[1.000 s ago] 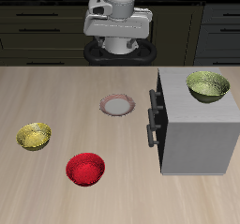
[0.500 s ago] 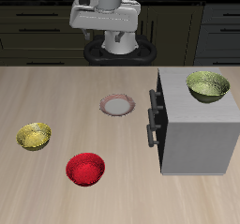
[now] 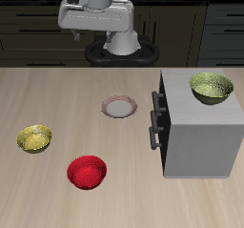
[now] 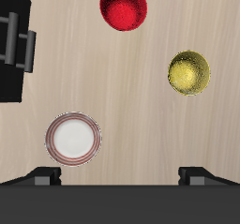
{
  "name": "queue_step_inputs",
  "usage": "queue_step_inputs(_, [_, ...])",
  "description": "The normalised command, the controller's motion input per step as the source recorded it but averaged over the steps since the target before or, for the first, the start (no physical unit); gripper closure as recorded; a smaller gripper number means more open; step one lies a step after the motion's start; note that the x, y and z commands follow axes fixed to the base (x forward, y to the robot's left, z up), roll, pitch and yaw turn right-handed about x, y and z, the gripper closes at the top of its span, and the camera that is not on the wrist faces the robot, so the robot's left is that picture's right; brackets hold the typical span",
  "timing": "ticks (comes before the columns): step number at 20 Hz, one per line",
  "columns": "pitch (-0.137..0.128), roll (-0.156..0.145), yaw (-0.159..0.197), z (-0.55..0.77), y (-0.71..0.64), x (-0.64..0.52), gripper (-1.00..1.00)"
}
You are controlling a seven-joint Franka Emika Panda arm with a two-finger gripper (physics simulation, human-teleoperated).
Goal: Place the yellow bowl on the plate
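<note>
The yellow bowl (image 3: 34, 138) sits untouched on the desk (image 3: 57, 98) toward its left side, well apart from the plate (image 3: 119, 107) farther back, so everything is left to do. It is small, shiny and golden, mottled inside. The tool (image 4: 120, 175) hangs high above, spread open and empty.
</note>
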Motion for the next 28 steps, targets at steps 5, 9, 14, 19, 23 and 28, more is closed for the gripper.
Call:
queue_step_inputs(5, [0.004, 0.006, 0.020, 0.07, -0.19, 0.19, -1.00])
queue_step_inputs(9, [-0.011, -0.031, 0.009, 0.20, -0.36, 0.22, -1.00])
queue_step_inputs(14, [-0.029, -0.065, 0.035, 0.27, -0.38, 0.12, -1.00])
queue_step_inputs(19, [-0.034, -0.049, 0.016, 0.23, -0.32, 0.04, -1.00])
queue_step_inputs(23, [-0.010, -0.018, 0.030, 0.17, -0.28, 0.16, -1.00])
queue_step_inputs(28, [-0.005, -0.005, -0.017, 0.12, -0.17, 0.25, -1.00])
